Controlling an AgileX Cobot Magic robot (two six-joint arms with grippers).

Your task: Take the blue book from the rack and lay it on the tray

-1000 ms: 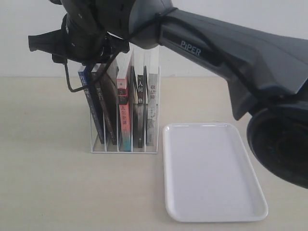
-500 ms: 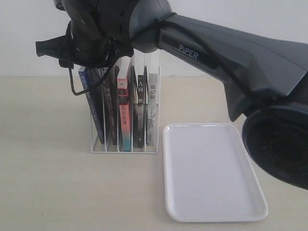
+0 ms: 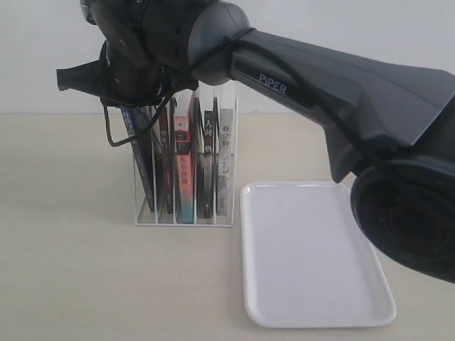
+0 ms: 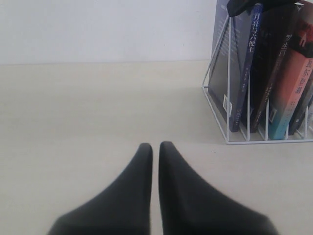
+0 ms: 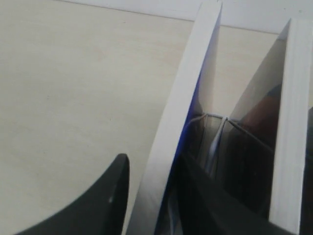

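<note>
The white wire rack (image 3: 185, 222) holds several upright books. The blue book (image 3: 145, 170) leans in its leftmost slot. My right arm reaches across from the right. Its gripper (image 3: 141, 106) is at the top of that book, mostly hidden by the wrist. In the right wrist view the gripper (image 5: 151, 159) is open and straddles the blue book's (image 5: 188, 107) top edge; a gap shows beside one finger (image 5: 115, 186). The white tray (image 3: 313, 256) lies flat just right of the rack. My left gripper (image 4: 155, 146) is shut and holds nothing, low over the table, left of the rack (image 4: 228, 98) and the blue spine (image 4: 247, 73).
A dark book (image 3: 165, 163), a red-and-teal-spined book (image 3: 184, 170), a black-spined book (image 3: 207, 163) and a pale book (image 3: 225, 163) fill the other slots. A black cable (image 3: 110, 131) loops down from the right wrist beside the rack. The large arm link (image 3: 341, 85) spans above the tray.
The right wrist has shifted a little to the right and settled lower over the rack's left slot. The blue book's top has tipped slightly more upright. The tray has not moved.
</note>
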